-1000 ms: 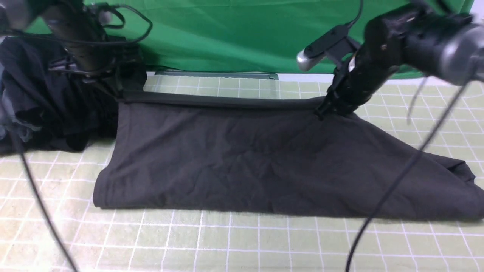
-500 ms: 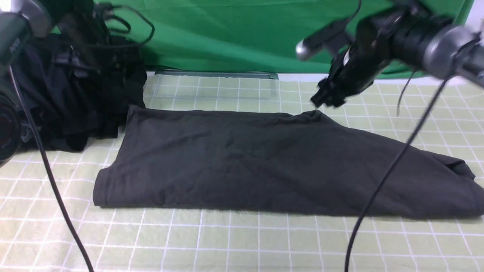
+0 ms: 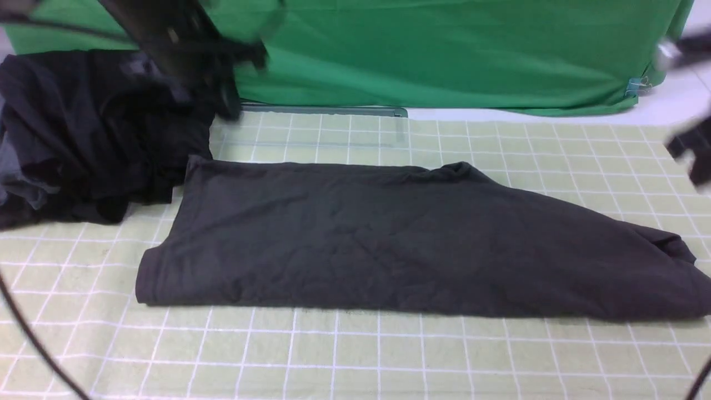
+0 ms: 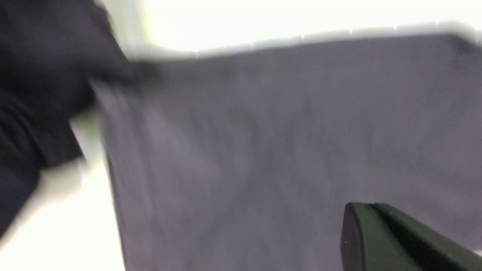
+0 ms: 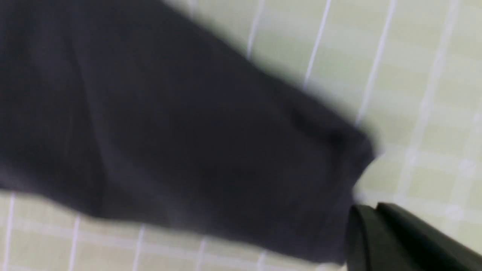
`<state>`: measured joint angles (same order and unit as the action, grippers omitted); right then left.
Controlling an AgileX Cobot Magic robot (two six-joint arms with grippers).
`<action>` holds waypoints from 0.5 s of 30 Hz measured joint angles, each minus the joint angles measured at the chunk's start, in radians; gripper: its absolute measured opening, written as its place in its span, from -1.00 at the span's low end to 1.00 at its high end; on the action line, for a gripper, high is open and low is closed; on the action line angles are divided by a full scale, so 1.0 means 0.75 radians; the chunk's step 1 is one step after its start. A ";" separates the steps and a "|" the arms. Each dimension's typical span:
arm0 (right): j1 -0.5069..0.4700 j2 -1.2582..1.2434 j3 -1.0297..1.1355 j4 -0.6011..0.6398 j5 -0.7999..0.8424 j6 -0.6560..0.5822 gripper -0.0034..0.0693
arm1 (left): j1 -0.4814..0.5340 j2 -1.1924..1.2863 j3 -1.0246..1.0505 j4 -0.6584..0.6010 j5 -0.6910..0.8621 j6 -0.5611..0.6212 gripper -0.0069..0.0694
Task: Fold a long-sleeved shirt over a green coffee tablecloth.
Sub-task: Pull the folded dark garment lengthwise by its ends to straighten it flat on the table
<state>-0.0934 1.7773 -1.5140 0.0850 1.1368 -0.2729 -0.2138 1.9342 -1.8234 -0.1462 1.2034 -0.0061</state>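
Note:
The charcoal long-sleeved shirt [image 3: 389, 239] lies folded into a long band across the green coffee tablecloth [image 3: 333, 355], its print hidden. My left gripper [image 3: 229, 105] is a dark blur high at the back left, above the shirt's far left corner and clear of it. In the left wrist view the left gripper [image 4: 371, 205] is shut with nothing in it, over the shirt [image 4: 282, 131]. My right gripper [image 3: 691, 153] is blurred at the right edge, off the shirt. Its wrist view shows the right gripper [image 5: 374, 206] shut and empty beside the shirt's end [image 5: 169, 131].
A blacker bundle of garments [image 3: 83, 128] is heaped at the back left, touching the shirt's far left corner. A plain bright green backdrop [image 3: 444, 50] hangs behind the table. Black cables cross the front left corner [image 3: 28, 333].
Both grippers let go of the shirt's far edge, which dropped flat. The left arm rose toward the right and the right arm swung out to the right edge. Both jaws closed again.

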 joint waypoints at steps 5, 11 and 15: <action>-0.079 0.065 0.123 0.134 -0.126 -0.074 -0.27 | -0.087 -0.009 0.349 0.047 -0.161 -0.001 -0.83; -0.058 0.212 0.138 0.177 -0.292 -0.119 0.22 | -0.098 0.036 0.632 0.108 -0.414 -0.037 -0.83; -0.036 0.273 0.138 0.180 -0.375 -0.133 0.19 | -0.098 0.034 0.650 0.113 -0.445 -0.048 -0.83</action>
<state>-0.1201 1.9824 -1.4107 0.2202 0.8557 -0.3730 -0.2876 1.9596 -1.3359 -0.0612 0.8699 -0.0419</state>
